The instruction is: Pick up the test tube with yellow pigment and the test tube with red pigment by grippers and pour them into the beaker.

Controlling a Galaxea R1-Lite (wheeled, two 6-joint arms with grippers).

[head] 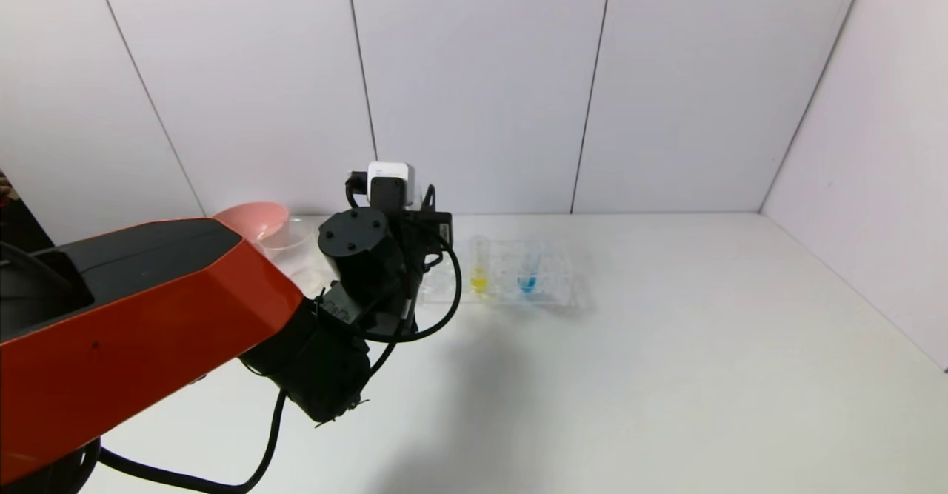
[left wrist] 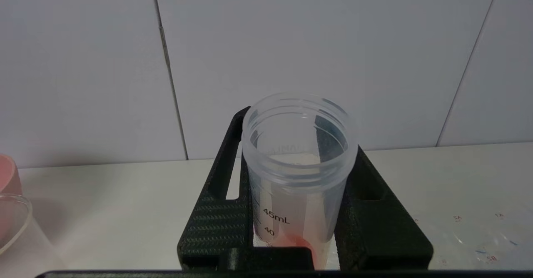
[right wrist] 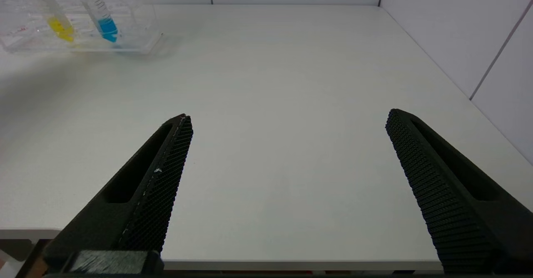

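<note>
While the left gripper (left wrist: pixel 297 178) hangs above the table (head: pixel 666 346) between the beaker and the rack, its jaws are clenched on the test tube with red pigment (left wrist: pixel 297 174). That tube stands upright between the two dark fingers (left wrist: pixel 220 219), its open mouth toward the wrist camera, with printed 45mL and 40 marks on its wall and the red-orange liquid low at its bottom end. From the head view the black wrist and its small white box (head: pixel 389 179) cover the tube itself.

Behind and to the left of that wrist stands the beaker (head: pixel 285 246), just beside a pink bowl (head: pixel 255 220); whether the two touch cannot be told. To the right of the wrist sits a clear tube rack (head: pixel 555 286), holding the test tube with yellow pigment (head: pixel 479 272) and, next to it, a blue-bottomed tube (head: pixel 527 272), both leaning slightly.

Out of the head view, the right gripper (right wrist: pixel 287 123) is over the near edge of the table, well apart from the rack, with its jaws released wide and nothing between them.
</note>
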